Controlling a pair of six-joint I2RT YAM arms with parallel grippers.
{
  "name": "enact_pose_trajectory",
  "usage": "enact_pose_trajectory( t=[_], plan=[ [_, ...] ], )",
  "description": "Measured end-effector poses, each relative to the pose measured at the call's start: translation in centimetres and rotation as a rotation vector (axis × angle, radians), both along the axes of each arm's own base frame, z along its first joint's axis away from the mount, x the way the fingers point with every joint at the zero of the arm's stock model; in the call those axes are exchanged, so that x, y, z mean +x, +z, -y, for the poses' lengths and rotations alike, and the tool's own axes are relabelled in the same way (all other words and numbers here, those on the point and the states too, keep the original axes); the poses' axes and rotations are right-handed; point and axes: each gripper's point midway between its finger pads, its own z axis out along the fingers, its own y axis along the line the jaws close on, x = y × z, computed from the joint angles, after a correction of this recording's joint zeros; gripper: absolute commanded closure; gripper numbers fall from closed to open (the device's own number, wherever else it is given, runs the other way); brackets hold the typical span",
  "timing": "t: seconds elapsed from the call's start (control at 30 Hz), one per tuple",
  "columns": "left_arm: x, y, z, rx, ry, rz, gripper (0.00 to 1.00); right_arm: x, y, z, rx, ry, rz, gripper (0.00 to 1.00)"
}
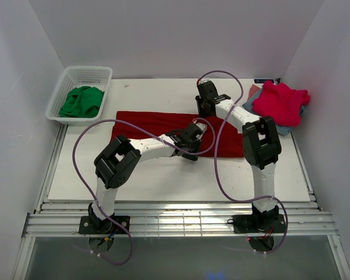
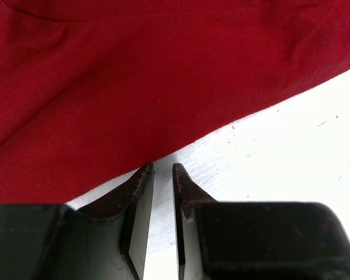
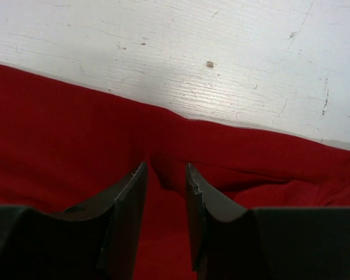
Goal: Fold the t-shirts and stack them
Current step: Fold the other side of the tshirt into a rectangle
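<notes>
Top external view is showing the dark red shirt (image 1: 151, 122) lying spread across the middle of the table (image 1: 163, 181), its long axis running left to right; I cannot tell which way the collar is pointing. The left pincer (image 2: 162, 168) is sitting slightly parted just off the shirt's near edge, gripping nothing. The right pincer (image 3: 166, 169) is standing a little apart over the far edge, holding nothing.

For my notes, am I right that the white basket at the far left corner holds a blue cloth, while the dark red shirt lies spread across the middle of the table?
Not quite: the cloth in the basket is green, not blue, as the top view shows. The dark red shirt does lie spread across the middle.
</notes>
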Motion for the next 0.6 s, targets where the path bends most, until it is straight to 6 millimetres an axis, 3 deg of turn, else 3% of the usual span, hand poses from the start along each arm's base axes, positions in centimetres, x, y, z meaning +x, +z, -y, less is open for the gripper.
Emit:
enact_pose_trajectory(
  t=[0.6],
  plan=[
    [0.0,0.0,0.0,-0.002,0.003,0.001,0.69,-1.9,-1.4,-0.7,0.038,0.04,-0.079,0.66]
  ],
)
